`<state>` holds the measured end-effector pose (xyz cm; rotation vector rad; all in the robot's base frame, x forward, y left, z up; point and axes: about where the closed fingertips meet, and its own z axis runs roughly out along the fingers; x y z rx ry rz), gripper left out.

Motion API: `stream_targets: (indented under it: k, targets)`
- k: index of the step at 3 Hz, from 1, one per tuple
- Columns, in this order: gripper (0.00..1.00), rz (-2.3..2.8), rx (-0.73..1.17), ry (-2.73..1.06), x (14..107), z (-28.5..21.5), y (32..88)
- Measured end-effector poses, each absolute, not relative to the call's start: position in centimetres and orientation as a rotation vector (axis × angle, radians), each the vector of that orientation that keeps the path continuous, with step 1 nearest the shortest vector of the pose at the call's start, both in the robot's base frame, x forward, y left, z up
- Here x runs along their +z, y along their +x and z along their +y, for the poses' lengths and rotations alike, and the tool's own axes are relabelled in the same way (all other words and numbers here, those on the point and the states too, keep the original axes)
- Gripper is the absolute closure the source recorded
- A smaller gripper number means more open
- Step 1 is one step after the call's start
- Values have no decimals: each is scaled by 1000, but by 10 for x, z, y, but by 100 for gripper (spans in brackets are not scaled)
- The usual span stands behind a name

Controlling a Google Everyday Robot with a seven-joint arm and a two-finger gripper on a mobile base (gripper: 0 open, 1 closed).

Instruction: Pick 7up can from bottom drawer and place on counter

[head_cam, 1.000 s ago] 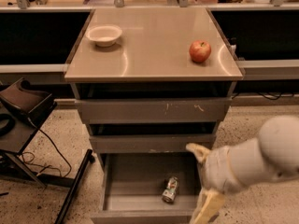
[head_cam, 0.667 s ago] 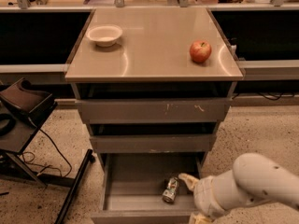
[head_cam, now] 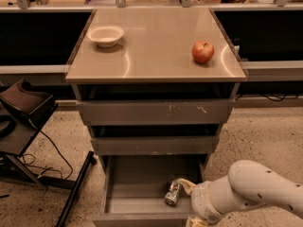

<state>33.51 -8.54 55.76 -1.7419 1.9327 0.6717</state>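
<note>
You are working the grasp step: your cream two-finger gripper [head_cam: 182,200] is hovering open inside the deep grey metal bottom drawer [head_cam: 142,207], just right of the small green-and-silver 7up can [head_cam: 171,196]. Next it is needing to straddle the can and close.

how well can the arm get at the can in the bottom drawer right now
Probably yes: the drawer is pulled open, nothing covers the can, and the end effector is right beside it.

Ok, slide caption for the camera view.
Tool at the soda can in the open bottom drawer; apple and bowl on counter.
</note>
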Motion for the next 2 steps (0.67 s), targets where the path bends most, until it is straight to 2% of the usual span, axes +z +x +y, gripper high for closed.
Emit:
stream_targets:
  k: [1, 2]
  targets:
    - [0, 1933, 605, -1661, 548, -92, 352]
    - [0, 1963, 375, -1432, 548, -142, 402]
